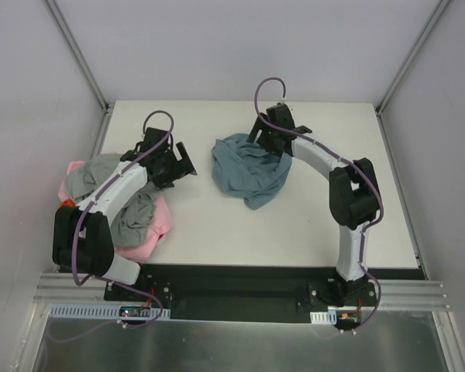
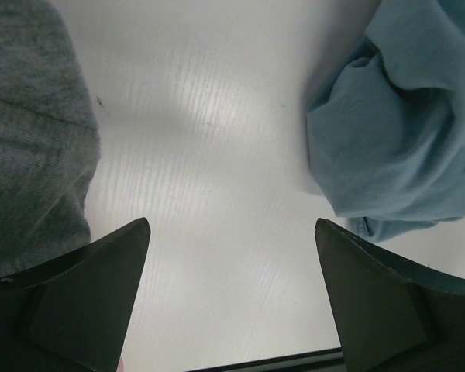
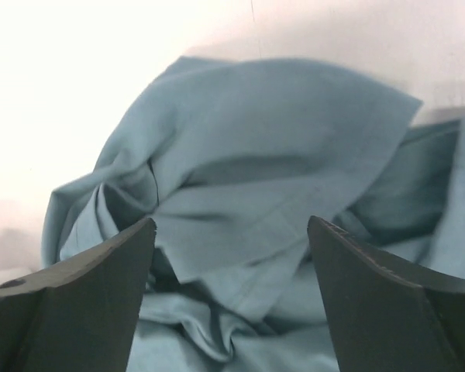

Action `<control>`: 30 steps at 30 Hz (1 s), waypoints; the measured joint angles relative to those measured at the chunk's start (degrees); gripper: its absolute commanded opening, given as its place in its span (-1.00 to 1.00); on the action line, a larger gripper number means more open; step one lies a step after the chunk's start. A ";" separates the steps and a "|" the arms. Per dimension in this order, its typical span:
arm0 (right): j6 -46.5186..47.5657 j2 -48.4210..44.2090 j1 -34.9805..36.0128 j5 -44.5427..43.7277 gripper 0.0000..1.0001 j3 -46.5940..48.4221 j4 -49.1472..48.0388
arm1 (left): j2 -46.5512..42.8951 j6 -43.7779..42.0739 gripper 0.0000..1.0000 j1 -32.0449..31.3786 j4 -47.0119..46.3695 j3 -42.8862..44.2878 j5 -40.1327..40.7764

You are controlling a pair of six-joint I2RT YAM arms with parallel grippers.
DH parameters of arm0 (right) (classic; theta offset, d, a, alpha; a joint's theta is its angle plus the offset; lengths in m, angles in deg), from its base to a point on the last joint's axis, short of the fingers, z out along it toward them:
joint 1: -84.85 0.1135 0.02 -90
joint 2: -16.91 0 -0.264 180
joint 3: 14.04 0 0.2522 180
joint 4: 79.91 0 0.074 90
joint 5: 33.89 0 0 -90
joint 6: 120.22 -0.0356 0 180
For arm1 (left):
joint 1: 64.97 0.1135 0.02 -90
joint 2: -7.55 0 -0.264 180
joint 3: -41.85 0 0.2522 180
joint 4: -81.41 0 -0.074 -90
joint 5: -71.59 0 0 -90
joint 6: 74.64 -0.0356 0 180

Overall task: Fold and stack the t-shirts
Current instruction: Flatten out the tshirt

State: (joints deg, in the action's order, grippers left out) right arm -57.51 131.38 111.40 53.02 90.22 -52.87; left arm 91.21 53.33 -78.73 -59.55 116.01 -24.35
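A crumpled blue t-shirt (image 1: pixel 246 170) lies in the middle of the white table. My right gripper (image 1: pixel 265 142) hangs just over its far right part, open and empty; the right wrist view shows the blue folds (image 3: pixel 256 170) between the spread fingers (image 3: pixel 101 287). My left gripper (image 1: pixel 187 164) is open and empty over bare table between the blue shirt and a pile at the left. That pile holds a grey t-shirt (image 1: pixel 101 172), a pink t-shirt (image 1: pixel 151 232) and more grey cloth (image 1: pixel 134 215). The left wrist view shows grey cloth (image 2: pixel 31 139) left and the blue shirt (image 2: pixel 403 132) right.
The table (image 1: pixel 310 225) is walled by white panels at the back and both sides. A black strip and metal rail with the arm bases run along the near edge (image 1: pixel 240 287). An orange object (image 1: pixel 65 204) peeks out by the left arm.
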 measured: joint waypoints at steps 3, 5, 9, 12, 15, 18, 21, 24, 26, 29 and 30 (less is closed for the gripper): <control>-0.57 2.40 0.35 -0.70 0.59 1.73 -0.87 | -0.57 -1.03 0.79 0.00 0.00 1.27 -1.14; -0.81 3.39 0.68 -1.27 0.58 2.23 -0.87 | -0.85 -1.57 0.79 0.00 -0.02 2.08 -1.75; -1.29 5.68 1.75 -3.28 0.54 4.68 1.07 | -0.96 -2.75 0.87 -0.02 -0.11 3.61 -3.63; -1.46 6.80 2.69 -4.55 0.38 5.64 1.84 | -0.79 -3.45 0.89 -0.17 -0.11 5.25 -4.72; -1.73 7.63 3.52 -5.97 0.21 6.21 2.91 | 0.76 -4.22 0.92 -1.25 -0.39 8.57 -5.55; -1.64 8.87 3.98 -7.15 -0.20 7.06 3.65 | 3.43 -4.52 0.93 -3.98 -1.36 12.11 -5.60; -0.76 9.84 3.98 -8.07 -0.80 7.65 4.20 | 7.37 -4.72 0.91 -7.80 -2.12 16.44 -5.46; 0.85 10.01 3.82 -8.20 -0.99 8.92 4.98 | 9.81 -4.72 0.89 -10.60 -2.78 18.27 -4.96; 2.05 9.92 3.69 -8.31 -0.99 9.86 5.20 | 10.49 -4.68 0.86 -11.78 -2.71 18.29 -4.42; 5.46 8.31 3.65 -8.70 -0.98 10.56 5.70 | 10.97 -4.42 0.85 -12.37 -2.80 18.27 -3.10; 6.38 7.48 3.65 -8.76 -0.99 10.58 6.01 | 11.04 -4.37 0.85 -12.61 -2.95 18.25 -2.54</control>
State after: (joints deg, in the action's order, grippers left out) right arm -51.12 138.86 115.05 44.25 100.80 -46.86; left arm 102.25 48.96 -91.34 -62.50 134.26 -26.88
